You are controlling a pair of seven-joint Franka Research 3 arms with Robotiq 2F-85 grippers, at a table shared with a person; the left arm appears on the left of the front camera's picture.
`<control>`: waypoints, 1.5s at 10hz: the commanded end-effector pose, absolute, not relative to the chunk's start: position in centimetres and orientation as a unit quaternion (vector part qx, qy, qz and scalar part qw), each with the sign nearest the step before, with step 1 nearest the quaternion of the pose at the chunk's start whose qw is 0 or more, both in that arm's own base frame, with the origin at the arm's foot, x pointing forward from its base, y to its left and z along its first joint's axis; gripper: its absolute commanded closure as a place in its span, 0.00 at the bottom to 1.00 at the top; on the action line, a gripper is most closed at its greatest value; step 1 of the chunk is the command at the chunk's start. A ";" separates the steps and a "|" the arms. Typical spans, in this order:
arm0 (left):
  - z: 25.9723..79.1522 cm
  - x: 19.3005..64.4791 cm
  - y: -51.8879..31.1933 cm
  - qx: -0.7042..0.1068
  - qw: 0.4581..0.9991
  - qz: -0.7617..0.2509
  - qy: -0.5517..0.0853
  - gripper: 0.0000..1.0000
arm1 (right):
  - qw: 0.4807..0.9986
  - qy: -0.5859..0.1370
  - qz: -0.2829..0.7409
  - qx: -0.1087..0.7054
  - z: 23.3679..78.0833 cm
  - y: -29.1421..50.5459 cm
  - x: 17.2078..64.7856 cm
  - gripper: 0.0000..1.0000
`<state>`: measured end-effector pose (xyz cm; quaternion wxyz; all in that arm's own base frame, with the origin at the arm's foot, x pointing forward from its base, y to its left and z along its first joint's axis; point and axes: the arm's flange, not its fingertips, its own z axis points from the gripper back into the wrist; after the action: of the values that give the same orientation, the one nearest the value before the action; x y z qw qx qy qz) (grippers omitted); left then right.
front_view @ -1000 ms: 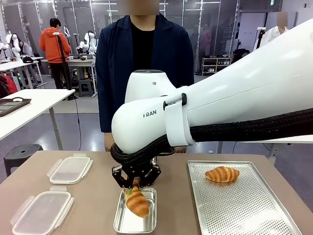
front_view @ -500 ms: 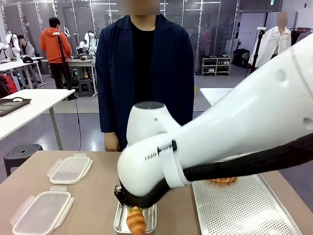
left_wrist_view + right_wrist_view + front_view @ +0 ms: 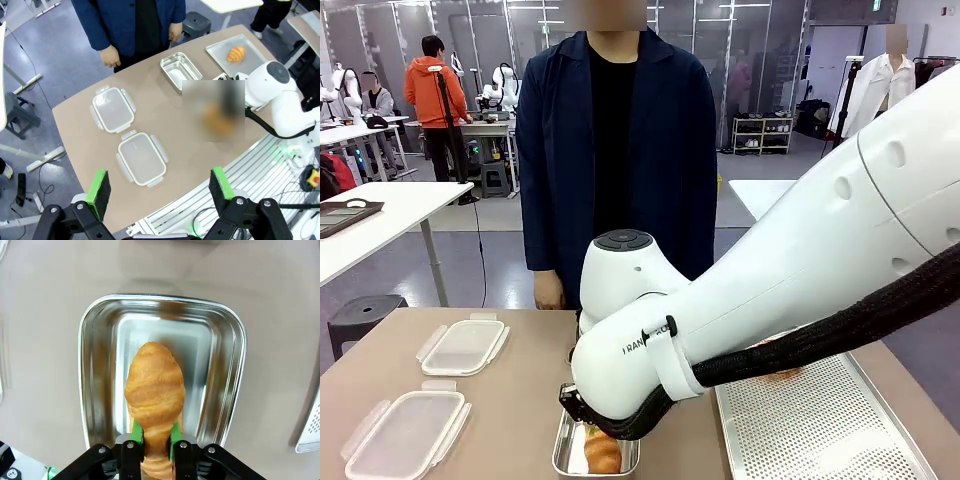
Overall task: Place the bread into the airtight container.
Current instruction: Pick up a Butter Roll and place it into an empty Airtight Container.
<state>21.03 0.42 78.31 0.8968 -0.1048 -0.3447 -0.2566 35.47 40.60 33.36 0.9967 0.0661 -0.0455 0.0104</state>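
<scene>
Bread: a croissant (image 3: 154, 390), hanging end-on over the steel container (image 3: 87, 390) with its free end inside the walls; I cannot tell whether it touches the floor of the steel container.
Grip: the right gripper (image 3: 154, 432) is clenched on the croissant's near tip, with green pads pressing in from both sides.
Other arm: the left gripper (image 3: 159, 186) is released, jaws wide with nothing between them, high above the counter (image 3: 165, 120) and well apart from the steel container.
Handling: it looks light, soft and flaky (a hard squeeze would likely crush the crust). The narrow tip is a workable hold, but the long body hangs off it and could swing or tear. The thicker middle would be steadier.
Right wrist view: shows the pads on the tip and the croissant centred over the steel container.
Front view: the right arm (image 3: 770, 290) covers that grip; a person (image 3: 615, 150) stands beyond the steel container.
Left wrist view: gives the layout, with two clear lids (image 3: 113, 109) to one side of the steel container and a perforated tray (image 3: 216, 50) carrying a second croissant (image 3: 236, 53) to the other.
</scene>
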 end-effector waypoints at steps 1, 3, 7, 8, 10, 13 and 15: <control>78.3 21.0 0.3 -0.112 0.893 -0.268 -0.344 0.00 | 0.996 -0.060 -0.006 0.064 32.7 42.2 35.9 0.76; 78.3 21.0 0.3 -0.112 0.893 -0.268 -0.344 0.00 | 0.996 -0.067 0.000 0.065 33.2 42.3 36.1 0.37; 78.3 21.0 0.3 -0.112 0.893 -0.268 -0.344 0.00 | 0.997 -0.056 -0.003 0.055 33.6 42.3 36.4 0.00; 78.3 21.0 0.3 -0.112 0.893 -0.268 -0.344 0.00 | 0.997 -0.058 -0.004 0.054 33.8 42.0 36.4 0.04; 78.3 21.0 0.3 -0.112 0.893 -0.268 -0.344 0.00 | 0.997 -0.049 0.014 0.065 33.7 41.2 36.4 0.10; 78.3 21.0 0.3 -0.112 0.893 -0.268 -0.344 0.00 | 0.997 -0.049 0.014 0.065 33.7 41.2 36.4 0.10; 78.3 21.0 0.3 -0.112 0.893 -0.268 -0.344 0.00 | 0.997 -0.049 0.014 0.065 33.7 41.2 36.4 0.10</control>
<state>21.04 0.42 78.31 0.8969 -0.1048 -0.3447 -0.2566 36.44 41.12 33.74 0.9968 0.0626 -0.0475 0.0141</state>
